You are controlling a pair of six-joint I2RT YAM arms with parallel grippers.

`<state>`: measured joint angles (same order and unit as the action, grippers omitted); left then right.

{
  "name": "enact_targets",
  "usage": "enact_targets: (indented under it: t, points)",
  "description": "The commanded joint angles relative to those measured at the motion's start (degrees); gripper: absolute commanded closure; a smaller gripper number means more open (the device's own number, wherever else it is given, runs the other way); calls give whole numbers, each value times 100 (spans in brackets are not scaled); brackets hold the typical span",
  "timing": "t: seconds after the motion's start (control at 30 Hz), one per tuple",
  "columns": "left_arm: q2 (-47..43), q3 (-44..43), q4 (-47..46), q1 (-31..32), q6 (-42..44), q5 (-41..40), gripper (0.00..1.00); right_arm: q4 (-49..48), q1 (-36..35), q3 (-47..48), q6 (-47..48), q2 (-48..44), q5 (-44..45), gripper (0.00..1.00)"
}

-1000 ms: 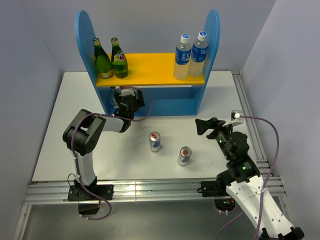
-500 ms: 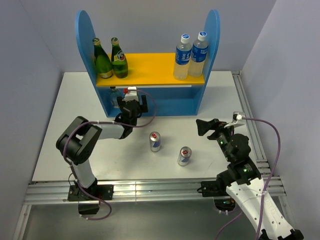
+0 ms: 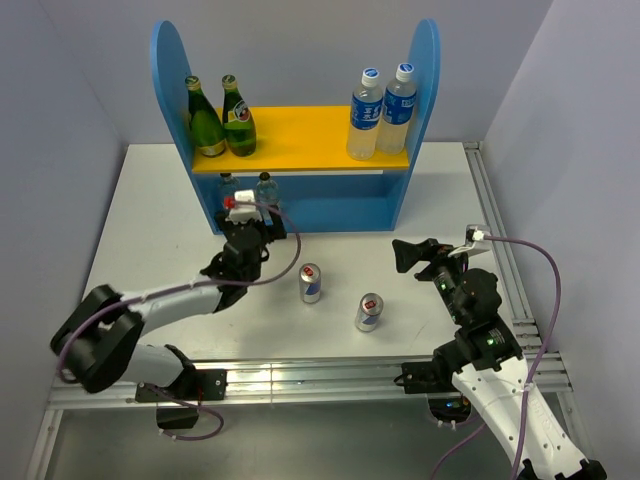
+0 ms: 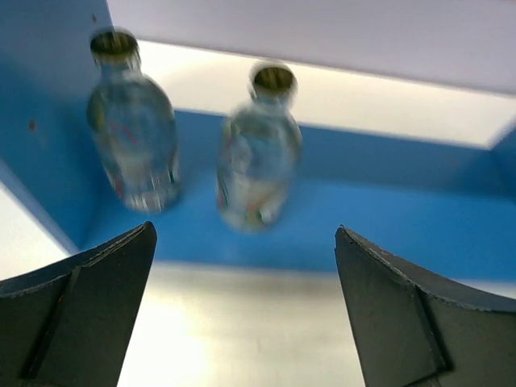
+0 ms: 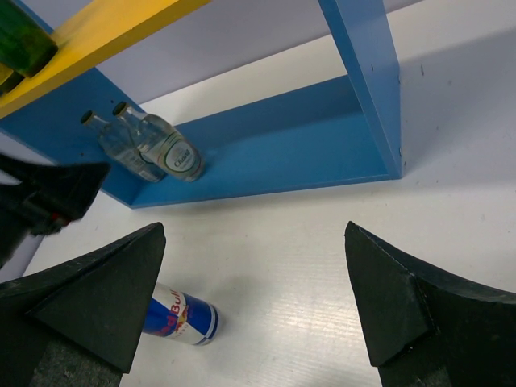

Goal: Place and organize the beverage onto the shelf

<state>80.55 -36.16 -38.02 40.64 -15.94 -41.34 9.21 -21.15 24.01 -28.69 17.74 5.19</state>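
Observation:
The blue shelf (image 3: 420,110) carries two dark green glass bottles (image 3: 207,120) at the left of its yellow upper board. Two short clear bottles (image 3: 229,185) (image 4: 133,141) stand upright side by side at the left of the lower level, the second one (image 4: 258,149) to the right. My left gripper (image 3: 254,220) (image 4: 244,228) is open just in front of them, empty and not touching them. Two silver-blue-red cans (image 3: 310,283) stand on the table, the other (image 3: 369,312) nearer the right arm. My right gripper (image 3: 410,250) (image 5: 254,226) is open and empty, right of a can (image 5: 181,318).
Two taller clear bottles with blue caps (image 3: 367,115) stand at the right of the upper board. The lower level's right part (image 5: 306,137) is bare. A metal rail (image 3: 492,230) runs along the table's right edge, and walls close in on three sides.
My left arm has pulled back from under the yellow board toward the near side, its elbow swinging low to the left, which uncovers the two clear bottles. The right arm has stayed still.

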Motion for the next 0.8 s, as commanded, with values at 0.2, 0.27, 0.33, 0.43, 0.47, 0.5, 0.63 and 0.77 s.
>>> enact_targets:
  t: [0.2, 0.27, 0.33, 0.43, 0.47, 0.5, 0.63, 0.77]
  points:
    - [-2455, 1137, 1998, 2112, -1137, -726, 2, -69, -30, -10, -5, -60, 105, 1]
    - [-3050, 1366, 2568, 2726, -1663, -849, 2, -69, -30, -19, -5, -77, 88, 1]
    - [-3404, 1558, 2816, 3141, -1919, -884, 2, -69, -30, -10, -5, -51, 87, 1]
    - [-3818, 1699, 3318, 4063, -2263, -1367, 2, -86, -30, -10, -5, -33, 96, 1]
    - [-3836, 1735, 3371, 4483, -2368, -1533, 2, -95, -30, -10, -5, -25, 87, 1]
    - [-3793, 1753, 3441, 4644, -2456, -1709, 2, -112, -30, -19, -14, -25, 87, 1]
    - [-3162, 1683, 3092, 4857, -2677, -1737, 2, -130, -30, -10, -5, 37, 96, 1]
    - [-1759, 1682, 2240, 4865, -2792, -2184, 6, -86, -30, 7, 3, 10, 105, 1]
